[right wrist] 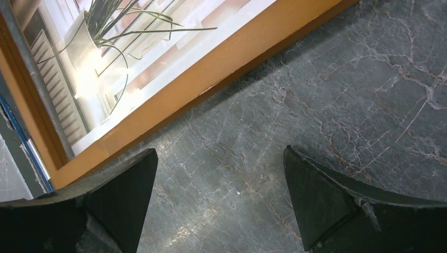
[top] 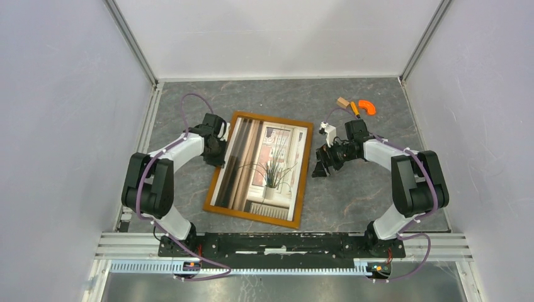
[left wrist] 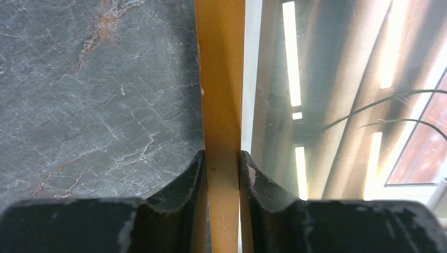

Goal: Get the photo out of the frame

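Fingers of my left gripper (left wrist: pixel 222 161) are clamping the frame (top: pixel 255 218) by its left-hand border, one pad lying against the outer side of the orange-brown strip and the other against the inner side, over the glass. The frame is lying flat on the grey marbled table (top: pixel 352 201), turned slightly askew. The photo (top: pixel 267 167) is sitting inside it, showing its curtains, spiky potted plant and radiator, with ceiling lights glinting on the glass. Off the frame's right-hand border, my right gripper (right wrist: pixel 220 158) is hanging just beside the wood without touching it. Its fingers are standing spread wide and holding nothing, with only bare table showing between them. Beyond the frame's far right corner, well apart from it, a small wooden block (top: pixel 342 102) and an orange curved piece (top: pixel 367 107) are lying near each other on the table.
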